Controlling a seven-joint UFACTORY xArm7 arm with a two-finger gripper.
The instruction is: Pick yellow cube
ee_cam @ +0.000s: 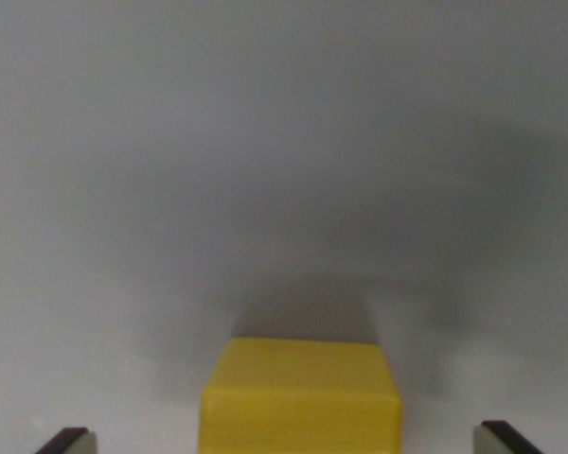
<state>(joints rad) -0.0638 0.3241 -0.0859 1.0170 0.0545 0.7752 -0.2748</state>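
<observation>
Yellow cube (300, 397) at bottom centre of frame, resting on plain grey surface (284, 142). Gripper (289, 443) spread wide; dark fingertips (68, 441) in bottom corners, clear of cube either side.

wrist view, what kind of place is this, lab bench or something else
Probably a bare lab-style tabletop for a pick test. All that shows is a plain grey surface, one yellow cube, and the open gripper fingertips either side.

Perhaps a lab: only a plain grey tabletop (284, 142) shows
</observation>
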